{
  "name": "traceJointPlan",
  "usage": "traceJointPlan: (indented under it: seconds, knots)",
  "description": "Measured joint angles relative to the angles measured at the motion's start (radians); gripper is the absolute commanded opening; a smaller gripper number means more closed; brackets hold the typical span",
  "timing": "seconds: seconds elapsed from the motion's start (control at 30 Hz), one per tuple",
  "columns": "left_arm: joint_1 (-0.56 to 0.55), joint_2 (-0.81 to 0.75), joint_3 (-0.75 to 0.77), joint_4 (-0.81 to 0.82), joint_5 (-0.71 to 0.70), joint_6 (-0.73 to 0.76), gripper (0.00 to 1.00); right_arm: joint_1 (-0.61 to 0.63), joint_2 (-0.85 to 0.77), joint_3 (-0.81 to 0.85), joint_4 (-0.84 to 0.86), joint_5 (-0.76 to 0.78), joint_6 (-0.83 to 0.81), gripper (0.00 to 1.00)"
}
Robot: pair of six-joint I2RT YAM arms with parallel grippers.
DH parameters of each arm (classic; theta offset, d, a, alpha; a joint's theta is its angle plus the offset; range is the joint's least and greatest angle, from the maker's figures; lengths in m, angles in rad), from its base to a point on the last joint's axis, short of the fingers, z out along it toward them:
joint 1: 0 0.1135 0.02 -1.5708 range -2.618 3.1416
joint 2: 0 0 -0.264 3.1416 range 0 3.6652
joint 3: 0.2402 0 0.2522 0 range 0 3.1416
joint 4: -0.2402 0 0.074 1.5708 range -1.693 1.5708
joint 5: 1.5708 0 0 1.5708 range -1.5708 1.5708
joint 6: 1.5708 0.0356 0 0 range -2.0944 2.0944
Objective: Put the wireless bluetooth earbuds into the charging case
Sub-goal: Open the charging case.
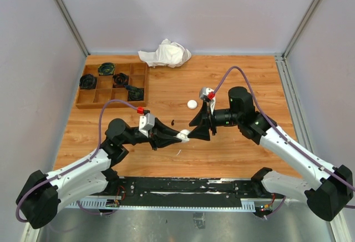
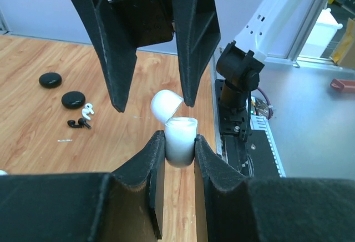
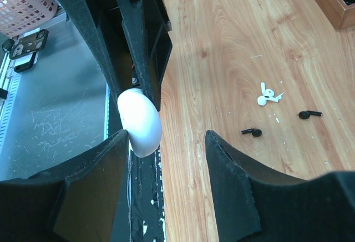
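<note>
My left gripper [image 1: 183,136] is shut on a white charging case [image 2: 181,139] and holds it above the table with its lid [image 2: 166,104] flipped open. My right gripper [image 1: 201,126] is open and faces it. In the right wrist view the case's lid [image 3: 140,121] rests against the inner face of the right gripper's [image 3: 166,136] left finger. A pair of white earbuds [image 3: 268,95] and two black earbuds [image 3: 309,114] [image 3: 250,132] lie loose on the wood. They also show in the left wrist view as a white pair [image 2: 87,110] and two black ones [image 2: 79,122].
Two black round cases [image 2: 50,79] [image 2: 72,99] lie near the earbuds. A white round case [image 1: 192,104] sits mid-table. A wooden compartment tray [image 1: 140,81] with black items stands at the back left, a crumpled white cloth [image 1: 165,53] to the right of it. A thin white sliver [image 1: 178,152] lies near the front.
</note>
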Motion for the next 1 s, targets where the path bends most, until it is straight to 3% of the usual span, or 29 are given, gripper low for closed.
traceJointPlan:
  seconds: [0.33,0.67,1.0]
  knots:
    - [-0.016,-0.013,-0.058,0.071,-0.016,0.048,0.00,-0.004,0.037,0.042,-0.036,0.055,-0.001,0.65]
    - [-0.021,-0.026,-0.220,0.344,-0.149,0.008,0.00,-0.006,0.000,0.044,-0.053,0.134,-0.007,0.81]
    - [-0.021,0.091,-0.269,0.721,-0.270,-0.160,0.00,-0.006,-0.144,-0.171,0.251,0.108,-0.014,0.85]
